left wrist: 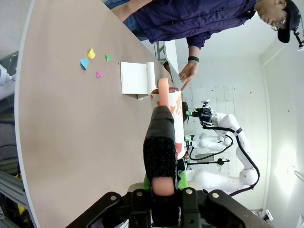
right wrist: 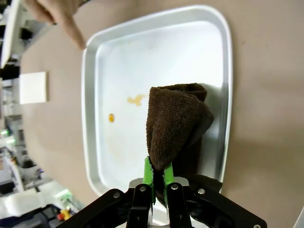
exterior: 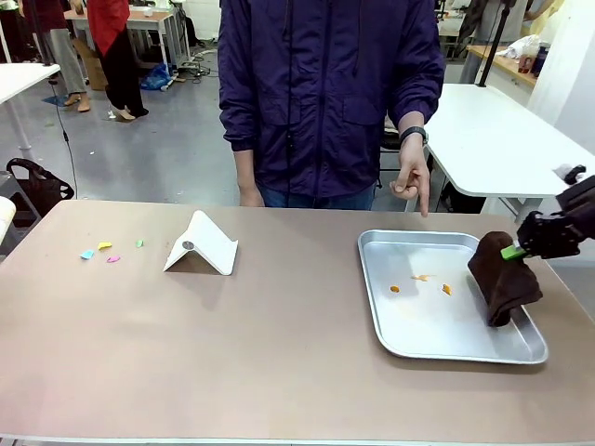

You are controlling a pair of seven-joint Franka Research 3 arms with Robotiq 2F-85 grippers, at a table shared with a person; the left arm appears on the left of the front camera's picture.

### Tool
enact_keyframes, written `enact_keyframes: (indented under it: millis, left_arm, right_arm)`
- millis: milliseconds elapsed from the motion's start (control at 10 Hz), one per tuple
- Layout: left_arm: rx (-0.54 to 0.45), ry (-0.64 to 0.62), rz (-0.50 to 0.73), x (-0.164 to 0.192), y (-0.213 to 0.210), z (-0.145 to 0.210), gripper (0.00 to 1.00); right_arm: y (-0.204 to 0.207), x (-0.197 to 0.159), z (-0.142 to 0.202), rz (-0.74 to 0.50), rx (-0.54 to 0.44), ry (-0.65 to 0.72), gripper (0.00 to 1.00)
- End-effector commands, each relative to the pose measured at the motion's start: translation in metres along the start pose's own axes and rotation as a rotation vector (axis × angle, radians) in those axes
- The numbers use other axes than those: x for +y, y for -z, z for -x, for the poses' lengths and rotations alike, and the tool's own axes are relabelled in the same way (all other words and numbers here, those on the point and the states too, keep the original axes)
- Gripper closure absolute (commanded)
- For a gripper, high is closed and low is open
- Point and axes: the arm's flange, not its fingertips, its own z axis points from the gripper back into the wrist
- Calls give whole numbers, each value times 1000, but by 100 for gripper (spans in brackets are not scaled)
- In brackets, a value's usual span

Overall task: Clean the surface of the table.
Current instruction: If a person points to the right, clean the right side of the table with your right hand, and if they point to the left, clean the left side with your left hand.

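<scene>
Brown cloth [exterior: 503, 279] clenched in my right pincer [exterior: 514, 252] dangles over the silver tray [exterior: 418, 327] at three o'clock on the table [exterior: 260, 372], and a loose pinch could drop it or sweep orange crumbs [exterior: 421, 277] onto the top, while my left pincer [left wrist: 165, 183] clamps a black-padded tool [left wrist: 160, 152].

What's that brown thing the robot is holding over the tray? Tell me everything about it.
It is a dark brown cloth, fuzzy like terry towelling, folded into a bunched, drooping wad. The right gripper pinches its upper edge between green pads, shut on it. It hangs over the right side of the silver tray; whether its lower end touches the tray is unclear.
</scene>
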Motion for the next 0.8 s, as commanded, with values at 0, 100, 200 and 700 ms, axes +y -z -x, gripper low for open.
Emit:
enact_keyframes:
  millis: [0,100,200,700]
  left_arm:
    - [5,9,2,-3,0,3,100]
    - [5,9,2,-3,0,3,100]
    - [5,9,2,-3,0,3,100]
    - [5,9,2,-3,0,3,100]
  right_arm:
    - [26,8,-11,99,-42,16,91]
    - [42,14,-14,102,-62,10,91]
    - [56,19,-17,88,-55,14,91]
    - [118,42,-20,31,19,7,91]
